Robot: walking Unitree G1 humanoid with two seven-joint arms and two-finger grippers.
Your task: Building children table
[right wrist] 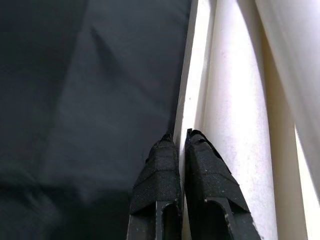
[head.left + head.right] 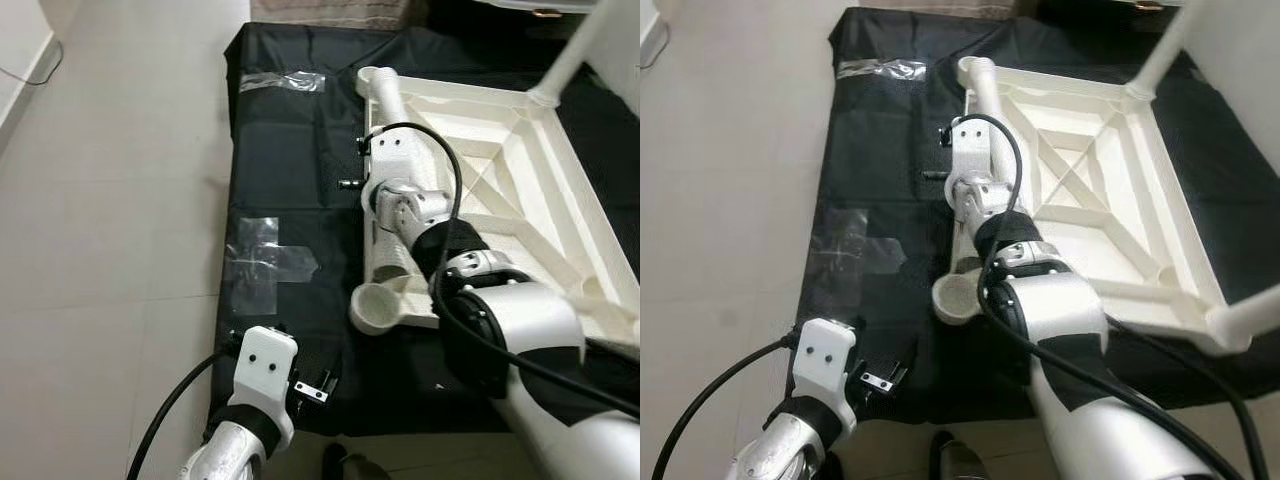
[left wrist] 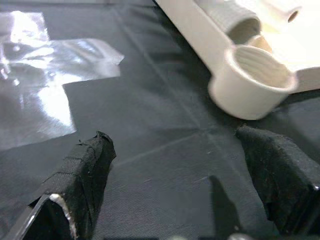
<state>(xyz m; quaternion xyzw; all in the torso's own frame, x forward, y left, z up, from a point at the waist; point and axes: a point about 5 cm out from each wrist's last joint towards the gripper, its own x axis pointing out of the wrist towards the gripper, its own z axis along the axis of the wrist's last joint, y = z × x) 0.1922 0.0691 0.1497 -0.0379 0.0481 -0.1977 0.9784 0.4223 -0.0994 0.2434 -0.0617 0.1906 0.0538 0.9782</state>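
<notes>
At lower left the left gripper (image 3: 175, 185) hovers with jaws spread over the black mat (image 2: 290, 170), while at centre the right gripper (image 1: 181, 145), jaws pressed together, touches the upturned white table (image 2: 520, 190) at centre-right.

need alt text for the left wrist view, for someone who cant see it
The left gripper hovers open just above a black mat, its two black fingers spread wide. Ahead lies the white table's round leg socket, with shiny clear tape stuck to the mat.

L end effector (image 3: 175, 190) low, fingers wide; R end effector (image 1: 181, 165) extended fwd, fingers seemingly pinched together.
</notes>
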